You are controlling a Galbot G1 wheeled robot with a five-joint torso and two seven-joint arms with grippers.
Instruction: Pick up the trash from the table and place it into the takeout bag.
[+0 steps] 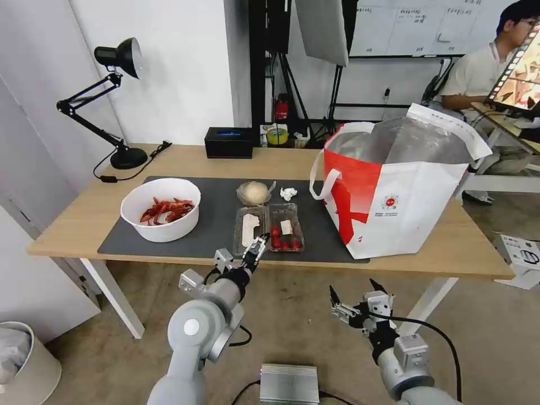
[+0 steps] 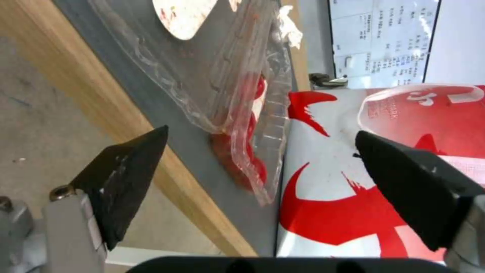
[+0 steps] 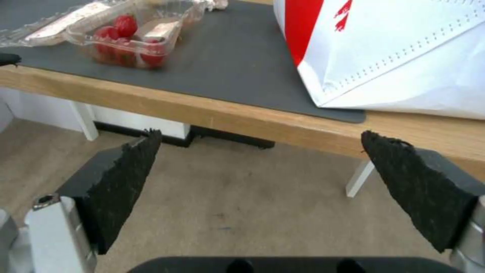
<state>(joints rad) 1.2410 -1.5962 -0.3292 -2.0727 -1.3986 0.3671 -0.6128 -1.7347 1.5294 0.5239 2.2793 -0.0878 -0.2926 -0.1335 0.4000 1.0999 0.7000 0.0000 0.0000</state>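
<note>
The clear plastic clamshell box with red bits [image 1: 269, 228] is lying open on the dark grey rectangular mat [image 1: 219, 194] of the long light-wood counter [image 1: 84, 222], just ahead of the left gripper [image 1: 256, 251], which is hovering at the counter's near edge. The big boxy red-and-white takeout bag [image 1: 402, 188] is standing beyond it to the right. The right gripper [image 1: 360, 298] is hanging low, below the counter edge, spread wide and carrying nothing.

In the left wrist view, the left gripper [image 2: 260, 151] is gaping wide and empty, and the clamshell box [image 2: 242, 106] is sitting between its fingertips but farther off, apart from them. The box looks light, thin, flexible and slippery, likely to crumple; its near rim seems the best hold.

In the right wrist view, the right gripper [image 3: 260, 149] is standing open, with the box [image 3: 126, 34] and the bag [image 3: 404, 53] well ahead above the counter edge [image 3: 202, 113].
</note>
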